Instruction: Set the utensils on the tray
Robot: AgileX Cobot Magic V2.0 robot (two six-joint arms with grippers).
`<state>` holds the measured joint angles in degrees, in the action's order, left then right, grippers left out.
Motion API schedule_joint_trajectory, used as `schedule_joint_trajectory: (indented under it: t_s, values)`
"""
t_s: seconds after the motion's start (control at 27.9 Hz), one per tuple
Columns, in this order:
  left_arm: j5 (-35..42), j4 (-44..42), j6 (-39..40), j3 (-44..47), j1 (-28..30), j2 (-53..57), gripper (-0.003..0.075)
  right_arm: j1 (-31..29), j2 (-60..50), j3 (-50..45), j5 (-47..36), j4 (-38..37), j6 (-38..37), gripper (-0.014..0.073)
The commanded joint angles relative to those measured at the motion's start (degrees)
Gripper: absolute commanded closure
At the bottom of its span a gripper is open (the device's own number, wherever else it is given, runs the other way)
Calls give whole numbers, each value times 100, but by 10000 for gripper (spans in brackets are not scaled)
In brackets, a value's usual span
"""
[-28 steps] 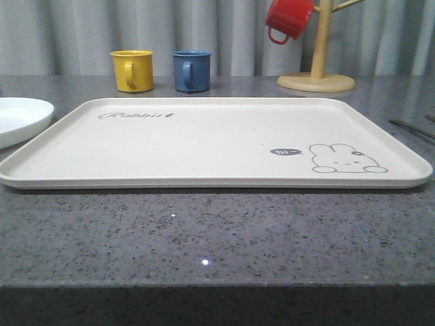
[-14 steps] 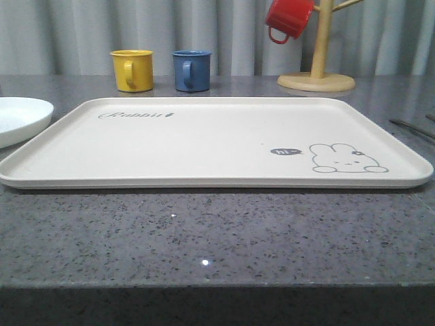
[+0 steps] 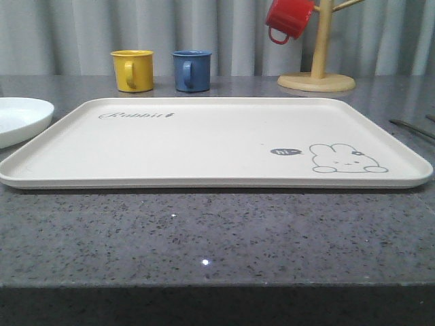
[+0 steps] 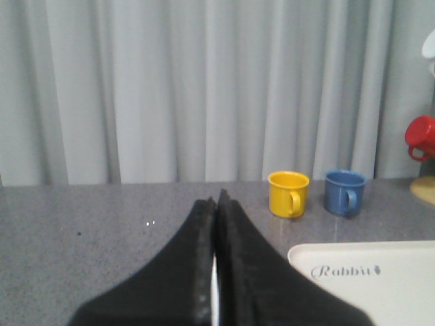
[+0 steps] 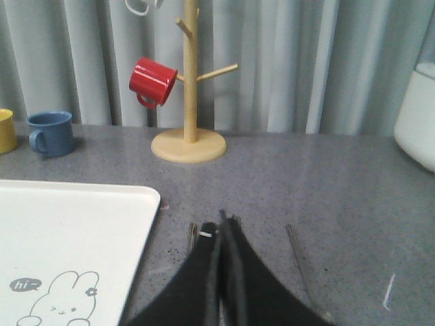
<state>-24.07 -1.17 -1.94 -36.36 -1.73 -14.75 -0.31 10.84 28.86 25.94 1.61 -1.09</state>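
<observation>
The cream tray [image 3: 204, 139] with the rabbit drawing lies flat in the middle of the grey counter, with nothing on it. Slim silver utensils lie on the counter to the tray's right; a thin handle [image 3: 410, 127] shows at the front view's right edge. In the right wrist view, one utensil end [image 5: 192, 233] pokes out beside my right gripper [image 5: 221, 224], and another slim handle [image 5: 298, 250] lies on the other side. That gripper is shut, hovering over them next to the tray [image 5: 68, 231]. My left gripper [image 4: 217, 198] is shut and holds nothing, near the tray's corner [image 4: 367, 285].
A white plate [image 3: 20, 115] sits left of the tray. A yellow mug [image 3: 132, 70] and a blue mug [image 3: 191, 70] stand behind it. A wooden mug tree [image 3: 318, 68] at the back right holds a red mug [image 3: 289, 19]. A white vessel [image 5: 418, 115] stands far right.
</observation>
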Motion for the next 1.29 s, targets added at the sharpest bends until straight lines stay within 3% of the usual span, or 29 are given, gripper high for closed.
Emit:
schedule_joint_trajectory:
  t_s: [0.0, 0.43, 0.54, 0.61, 0.68, 0.79, 0.82, 0.9, 1.04, 1.25]
  values:
    - [-191, 20, 33, -555, -37, -599, 739, -27, 667, 628, 121, -23, 16, 663]
    - [-260, 20, 33, -567, -37, -1306, 739, -27, 2022, 731, 210, -23, 16, 662]
    - [-360, 20, 33, -567, -37, -1306, 736, -27, 2144, 731, 223, -29, 16, 622]
    - [-412, 7, 13, -567, -37, -1306, 687, -27, 2199, 731, 241, -29, 39, 526]
    - [-427, 7, -46, -567, -37, -1306, 575, -27, 2223, 731, 271, -29, 75, 357]
    - [-462, 7, -77, -567, -37, -1306, 327, -27, 2223, 731, 255, -29, 109, 127]
    - [-462, 7, -77, -567, -37, -1306, 267, -27, 2223, 731, 255, -29, 109, 101]
    - [-481, -2, -77, -567, -37, -1333, 225, -27, 2223, 731, 262, -29, 109, 94]
    - [-843, -2, -77, -610, -37, -1681, 225, -27, 2223, 731, 267, -29, 109, 97]
    - [-1485, -323, -77, -1134, -37, -3065, 225, -27, 2223, 731, 267, -29, 109, 97]
